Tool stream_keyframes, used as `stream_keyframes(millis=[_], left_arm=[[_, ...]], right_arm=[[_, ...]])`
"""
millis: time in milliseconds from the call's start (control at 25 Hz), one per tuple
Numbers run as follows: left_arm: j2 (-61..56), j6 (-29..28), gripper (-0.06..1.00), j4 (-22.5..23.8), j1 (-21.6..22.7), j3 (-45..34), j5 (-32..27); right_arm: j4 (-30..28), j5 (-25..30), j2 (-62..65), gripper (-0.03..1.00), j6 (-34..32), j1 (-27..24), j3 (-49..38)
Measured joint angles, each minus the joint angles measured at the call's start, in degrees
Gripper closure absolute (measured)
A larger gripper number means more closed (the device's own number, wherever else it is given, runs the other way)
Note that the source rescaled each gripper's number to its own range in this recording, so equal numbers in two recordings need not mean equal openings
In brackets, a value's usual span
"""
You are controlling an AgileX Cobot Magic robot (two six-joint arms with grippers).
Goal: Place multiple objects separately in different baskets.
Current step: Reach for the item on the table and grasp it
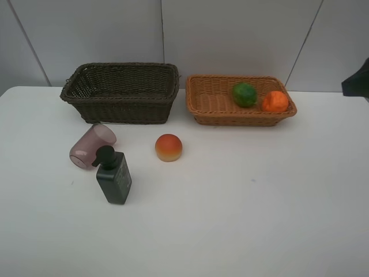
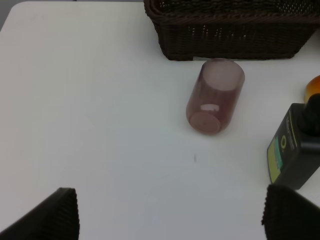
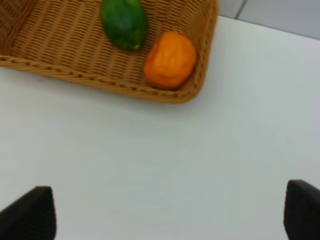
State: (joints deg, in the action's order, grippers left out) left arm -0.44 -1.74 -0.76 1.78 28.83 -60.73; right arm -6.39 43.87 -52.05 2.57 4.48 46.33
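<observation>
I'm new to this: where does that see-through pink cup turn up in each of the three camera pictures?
Exterior high: the pink cup lies on its side at the left, in front of the dark basket.
Left wrist: the pink cup lies on its side near the dark basket, the pump bottle close by.
Right wrist: not in it.
Shared landmark: the dark basket, close behind the cup.

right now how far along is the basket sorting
Done: the green fruit and the orange lie in the light basket. In hand: nothing; the left gripper and right gripper are both open and empty. Left: the peach, the pink cup on its side and the pump bottle sit on the table in front of the dark basket.
</observation>
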Motion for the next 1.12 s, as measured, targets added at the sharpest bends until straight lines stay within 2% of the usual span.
stream_keyframes(millis=[120,280,760,960,1120], left_arm=[[0.0,0.0,0.03,0.0,0.0,0.0,0.0],[0.0,0.0,0.03,0.0,0.0,0.0,0.0],[0.0,0.0,0.03,0.0,0.0,0.0,0.0],[0.0,0.0,0.03,0.0,0.0,0.0,0.0],[0.0,0.0,0.03,0.0,0.0,0.0,0.0]], right_arm=[[-0.08,6.3,5.19,-0.03,-2.57,-2.38,-1.06],[-0.08,11.88,11.83,-0.03,-3.3,-2.94,-2.69],[1.09,21.81,30.03,-0.03,-4.52,-3.1,-7.37],[4.35,22.52,36.39,-0.03,-4.52,-3.14,-10.9],[8.26,17.68,42.59,-0.03,-4.56,-3.16,-15.68]])
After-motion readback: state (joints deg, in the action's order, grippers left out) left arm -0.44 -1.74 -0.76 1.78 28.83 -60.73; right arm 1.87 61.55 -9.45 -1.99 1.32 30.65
